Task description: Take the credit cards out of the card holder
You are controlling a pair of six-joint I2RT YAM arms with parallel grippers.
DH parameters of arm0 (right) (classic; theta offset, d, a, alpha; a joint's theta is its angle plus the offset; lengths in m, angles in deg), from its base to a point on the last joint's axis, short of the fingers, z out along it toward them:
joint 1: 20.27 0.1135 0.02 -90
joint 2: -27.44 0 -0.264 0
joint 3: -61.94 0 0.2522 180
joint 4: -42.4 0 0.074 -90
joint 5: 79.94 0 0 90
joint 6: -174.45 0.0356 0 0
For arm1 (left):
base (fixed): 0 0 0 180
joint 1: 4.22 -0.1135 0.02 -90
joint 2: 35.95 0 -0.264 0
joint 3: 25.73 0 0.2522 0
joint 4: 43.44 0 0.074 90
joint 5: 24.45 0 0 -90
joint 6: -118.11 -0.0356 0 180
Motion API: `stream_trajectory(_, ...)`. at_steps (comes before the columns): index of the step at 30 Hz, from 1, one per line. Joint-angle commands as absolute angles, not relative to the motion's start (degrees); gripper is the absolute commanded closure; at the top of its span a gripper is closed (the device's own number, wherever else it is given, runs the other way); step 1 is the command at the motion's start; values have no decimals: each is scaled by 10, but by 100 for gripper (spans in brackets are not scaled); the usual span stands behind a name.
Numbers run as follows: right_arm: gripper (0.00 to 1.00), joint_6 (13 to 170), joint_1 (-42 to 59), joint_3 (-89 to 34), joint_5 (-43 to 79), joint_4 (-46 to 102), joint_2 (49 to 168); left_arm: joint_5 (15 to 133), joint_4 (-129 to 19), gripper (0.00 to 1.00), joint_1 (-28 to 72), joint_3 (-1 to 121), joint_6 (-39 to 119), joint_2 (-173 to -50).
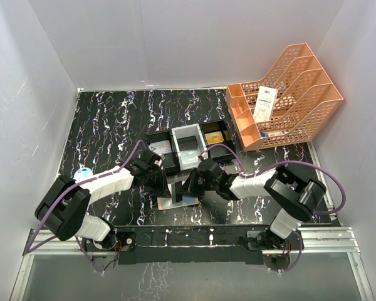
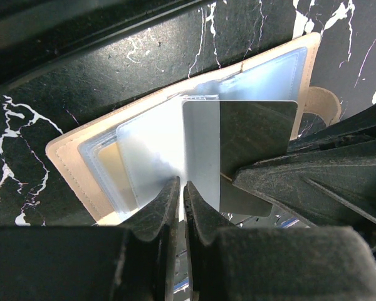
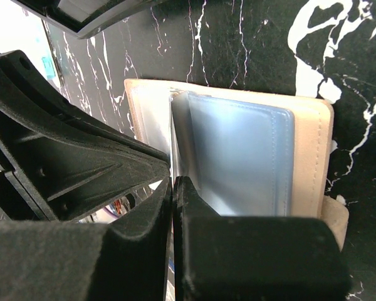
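Both my grippers tilt down, tip to tip over the open tan card holder just before the three-compartment tray: left gripper pinches the holder's clear sleeve, a black credit card rising from its slots; right gripper is clamped fully closed.

You have one card holder, one three-compartment tray, one orange file rack, one white receipt and two grippers: left gripper and right gripper. Three credit cards seem to lie in the tray, one per compartment. One black card stands at the holder. You cannot count those in its slots.
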State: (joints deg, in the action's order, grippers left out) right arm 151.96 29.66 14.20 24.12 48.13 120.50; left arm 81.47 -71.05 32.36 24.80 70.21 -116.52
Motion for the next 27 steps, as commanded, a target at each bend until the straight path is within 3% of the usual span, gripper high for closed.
stream_trajectory(1,97,1514,298,131,246,501,1196,793,-746,93,327,239,694,-1155)
stream_trajectory(4,89,1518,298,125,250,507,1208,793,-746,93,327,240,694,-1156)
stream_trajectory(7,87,1517,297,107,248,498,1220,793,-747,93,327,240,695,-1157)
stream_trajectory(12,100,1513,298,95,244,485,1224,790,-748,94,329,239,697,-1155)
stream_trajectory(14,100,1509,298,100,229,467,1211,788,-750,93,329,239,697,-1152)
stream_trajectory(22,100,1455,296,127,142,371,1073,764,-767,94,329,238,697,-1120)
stream_trajectory(27,100,1387,296,126,64,332,969,735,-799,87,329,257,707,-1073)
